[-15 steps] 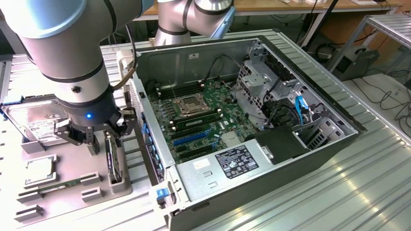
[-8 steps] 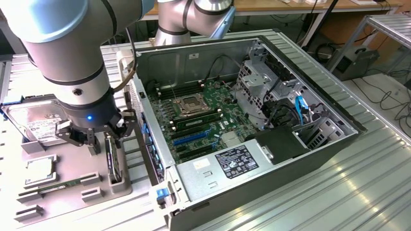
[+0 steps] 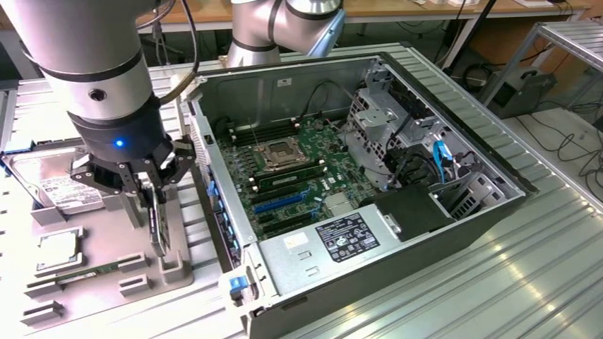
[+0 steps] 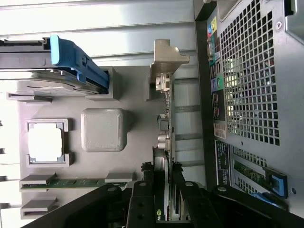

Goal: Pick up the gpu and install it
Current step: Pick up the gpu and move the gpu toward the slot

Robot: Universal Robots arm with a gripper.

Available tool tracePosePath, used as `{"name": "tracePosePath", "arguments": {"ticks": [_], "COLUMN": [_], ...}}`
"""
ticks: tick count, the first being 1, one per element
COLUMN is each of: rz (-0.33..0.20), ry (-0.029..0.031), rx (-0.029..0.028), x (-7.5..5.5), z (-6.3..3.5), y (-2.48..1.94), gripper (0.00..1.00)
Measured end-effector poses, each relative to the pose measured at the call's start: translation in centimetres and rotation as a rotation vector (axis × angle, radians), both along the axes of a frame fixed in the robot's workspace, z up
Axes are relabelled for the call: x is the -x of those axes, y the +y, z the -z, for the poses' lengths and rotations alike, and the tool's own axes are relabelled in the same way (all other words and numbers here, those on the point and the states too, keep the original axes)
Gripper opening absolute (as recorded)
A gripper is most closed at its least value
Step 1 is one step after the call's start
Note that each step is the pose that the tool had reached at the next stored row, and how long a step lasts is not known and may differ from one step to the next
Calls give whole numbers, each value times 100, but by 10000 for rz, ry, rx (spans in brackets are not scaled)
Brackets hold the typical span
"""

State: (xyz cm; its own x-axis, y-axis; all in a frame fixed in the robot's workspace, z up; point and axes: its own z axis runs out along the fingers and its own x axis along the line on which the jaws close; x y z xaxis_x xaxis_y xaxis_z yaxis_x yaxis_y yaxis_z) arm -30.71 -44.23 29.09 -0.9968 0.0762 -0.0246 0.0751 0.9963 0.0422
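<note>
The gpu (image 3: 162, 232) hangs on edge just above the grey holder tray (image 3: 104, 289), on the exterior view's left. It is a thin dark card, and its silvery end bracket (image 4: 169, 56) shows in the wrist view. My gripper (image 3: 151, 201) has come straight down over it. In the wrist view the black fingers (image 4: 142, 190) sit against both faces of the card (image 4: 165, 137), so the gripper (image 4: 162, 173) is shut on it. The card is already lifted out of its slot.
The open computer case (image 3: 452, 233) lies right of the tray, its motherboard (image 3: 292, 176) and blue card slots (image 3: 278, 203) exposed. Its perforated rear panel (image 4: 251, 71) is close beside the card. The tray also holds a hard drive (image 3: 52, 180), a processor (image 3: 58, 251) and a green memory stick (image 3: 85, 274).
</note>
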Motion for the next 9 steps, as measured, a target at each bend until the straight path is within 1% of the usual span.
{"name": "tracePosePath", "arguments": {"ticks": [1,9], "rz": [0,0], "ry": [0,-2], "rx": [0,-2], "x": [0,0], "z": [-18,-71], "y": [0,0], "gripper": [26,26]}}
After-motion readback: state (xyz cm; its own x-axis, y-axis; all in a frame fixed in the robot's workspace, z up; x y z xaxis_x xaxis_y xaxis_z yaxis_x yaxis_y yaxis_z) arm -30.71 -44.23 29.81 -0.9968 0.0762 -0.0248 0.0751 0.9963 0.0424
